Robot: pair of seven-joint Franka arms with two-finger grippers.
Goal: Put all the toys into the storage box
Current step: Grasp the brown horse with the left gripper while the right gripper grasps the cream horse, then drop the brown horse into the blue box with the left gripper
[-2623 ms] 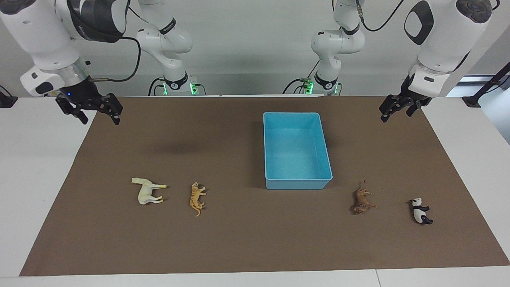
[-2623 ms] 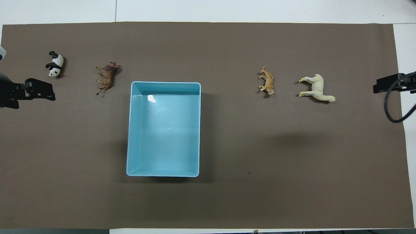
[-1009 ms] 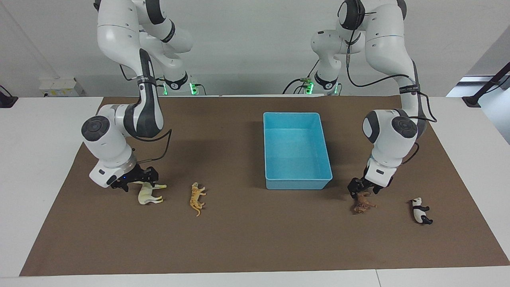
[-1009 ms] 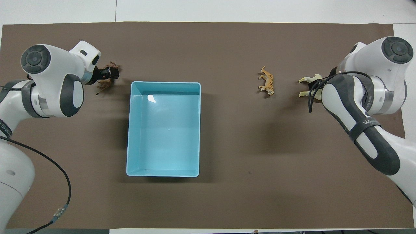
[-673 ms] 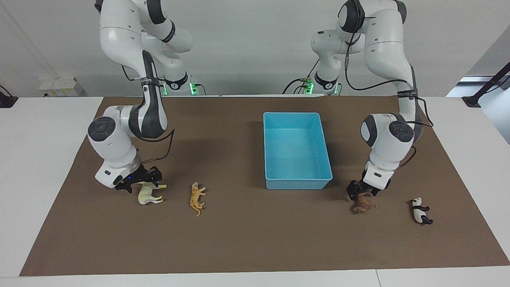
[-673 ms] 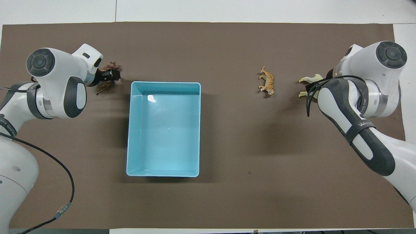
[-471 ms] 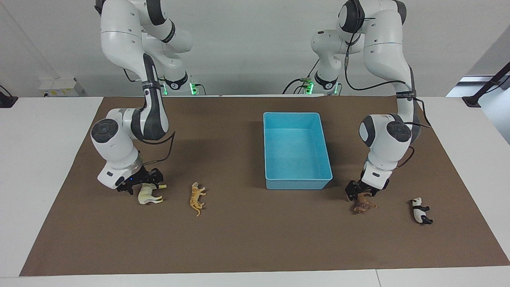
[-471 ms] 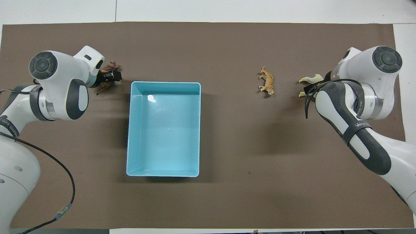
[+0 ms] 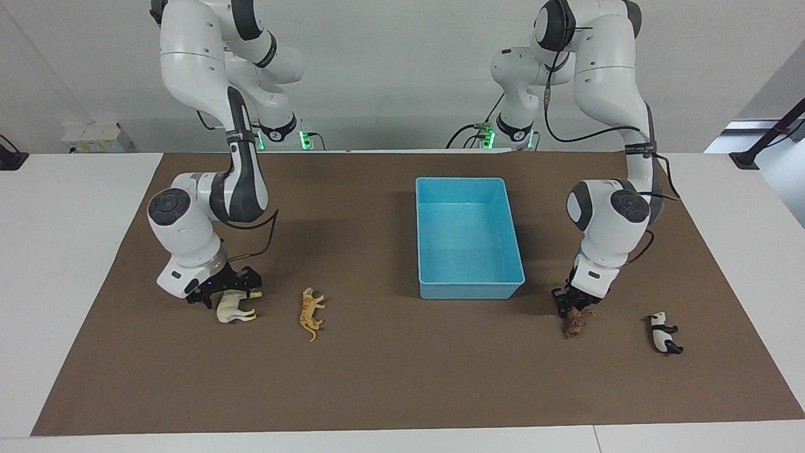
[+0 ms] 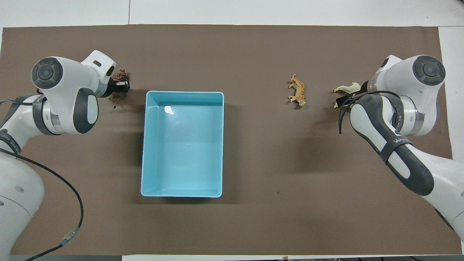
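Gripping the lion (image 9: 575,323) with our left gripper (image 9: 571,304); right gripper (image 9: 227,290) spread over the horse (image 9: 231,309). Next: lift toward the box (image 9: 468,288).

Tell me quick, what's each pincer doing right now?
Left pincer: shut on the lion, which is still on the mat.
Right pincer: open, down around the horse.

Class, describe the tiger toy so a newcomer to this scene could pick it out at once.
Start at the light blue storage box on the brown mat. Toward the right arm's end of the table, two toys lie beside each other. The tiger is the orange striped one; the horse is cream-white.
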